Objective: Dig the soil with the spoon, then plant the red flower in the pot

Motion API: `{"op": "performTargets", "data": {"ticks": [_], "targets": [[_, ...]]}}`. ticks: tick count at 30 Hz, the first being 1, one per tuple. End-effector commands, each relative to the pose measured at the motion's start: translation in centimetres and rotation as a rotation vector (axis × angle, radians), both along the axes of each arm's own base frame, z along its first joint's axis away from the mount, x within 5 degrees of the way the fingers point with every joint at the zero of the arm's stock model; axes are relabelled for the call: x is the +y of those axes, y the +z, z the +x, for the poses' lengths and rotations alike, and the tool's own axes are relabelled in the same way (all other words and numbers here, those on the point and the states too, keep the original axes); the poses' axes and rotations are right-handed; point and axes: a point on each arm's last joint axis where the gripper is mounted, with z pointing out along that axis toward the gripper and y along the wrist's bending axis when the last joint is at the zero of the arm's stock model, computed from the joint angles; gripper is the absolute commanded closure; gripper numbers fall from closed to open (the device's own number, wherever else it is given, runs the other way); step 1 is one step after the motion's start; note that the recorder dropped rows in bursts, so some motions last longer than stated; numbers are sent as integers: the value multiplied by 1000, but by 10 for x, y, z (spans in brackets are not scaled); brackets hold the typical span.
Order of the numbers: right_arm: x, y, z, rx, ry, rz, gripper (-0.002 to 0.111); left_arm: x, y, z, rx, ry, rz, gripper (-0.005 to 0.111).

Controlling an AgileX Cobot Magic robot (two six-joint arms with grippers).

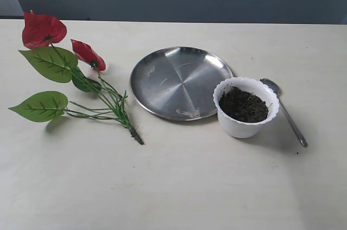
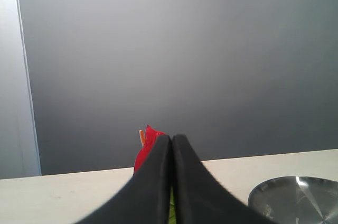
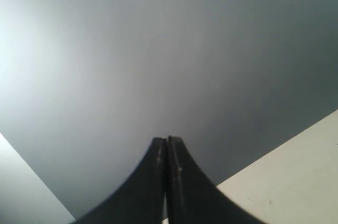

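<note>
- Dark soil (image 1: 243, 105) sits undisturbed in the pot (image 1: 238, 126); no digging shows.
- Spoon (image 1: 286, 112) lies on the table just beside the pot, untouched.
- Red flower (image 1: 70, 72) lies flat, well apart, left of the steel plate (image 1: 179, 81).
- Left gripper (image 2: 171, 138) and right gripper (image 3: 167, 140) both have fingers pressed together, empty; every step remains.
</note>
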Motion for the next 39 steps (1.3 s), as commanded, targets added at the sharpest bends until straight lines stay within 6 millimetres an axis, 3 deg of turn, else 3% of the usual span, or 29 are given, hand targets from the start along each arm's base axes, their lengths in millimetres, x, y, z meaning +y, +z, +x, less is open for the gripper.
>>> {"op": "performTargets", "data": {"ticks": [1,8,11,15,18,20,24,27,30,36,39], "targets": [[-2,5,-2,-59,-10,30,109,0,2,-1,-7,-7,-5,106],[-3,11,-3,-120,-10,77,109,0,2,-1,-7,-7,-5,106],[1,29,-8,-84,0,-107,109,0,2,-1,-7,-7,-5,106],[1,61,-2,99,-30,-326,109,0,2,-1,-7,-7,-5,106],[1,90,15,208,-58,-490,109,0,2,-1,-7,-7,-5,106],[3,104,38,331,-57,-597,109,0,2,-1,-7,-7,-5,106],[12,108,93,618,-2,-789,109,0,2,-1,-7,-7,-5,106],[28,89,142,885,76,-890,109,0,2,-1,-7,-7,-5,106],[48,53,181,1104,188,-990,109,0,2,-1,-7,-7,-5,106],[74,-21,213,1328,453,-1126,109,0,2,-1,-7,-7,-5,106],[79,-44,219,1389,504,-1127,109,0,2,-1,-7,-7,-5,106]]}}
